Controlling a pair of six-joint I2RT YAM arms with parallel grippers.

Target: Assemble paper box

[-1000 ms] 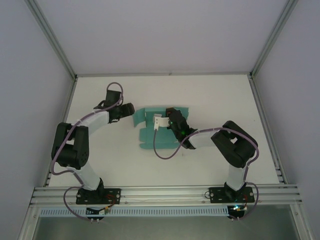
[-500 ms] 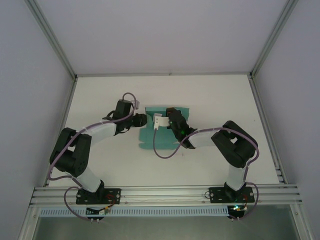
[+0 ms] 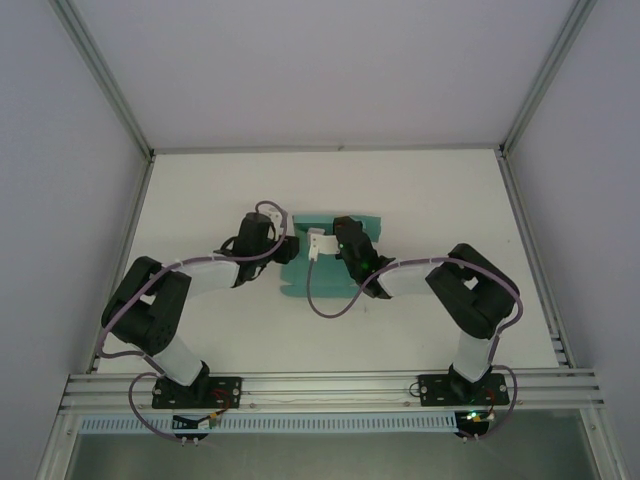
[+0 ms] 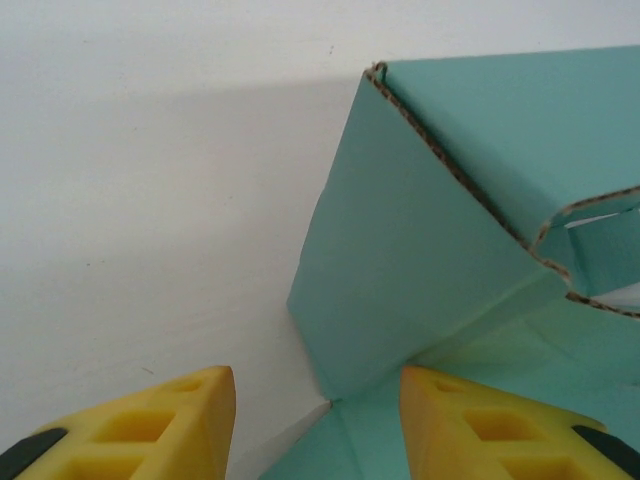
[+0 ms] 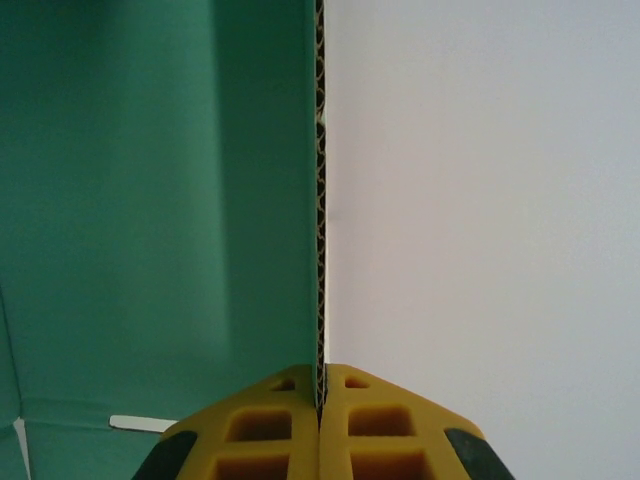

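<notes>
Lying a little left of centre on the white table (image 3: 440,190) in the top view, the teal-green corrugated card paper box (image 3: 298,278) was partly folded, with some flaps raised; both arms reached in to it from either side. The left gripper (image 3: 283,246) sat at the box's left edge; in the left wrist view the left gripper (image 4: 315,400) stood about half open, its yellow fingers (image 4: 170,420) in the lower corners, with a tilted panel of the paper box (image 4: 420,280) rising between and beyond them. The right gripper (image 3: 324,242) was over the box's upper middle; in the right wrist view the right gripper (image 5: 320,395) was closed tight on a thin card wall of the paper box (image 5: 150,200), seen edge-on up the centre of the frame, teal to its left, table to its right.
</notes>
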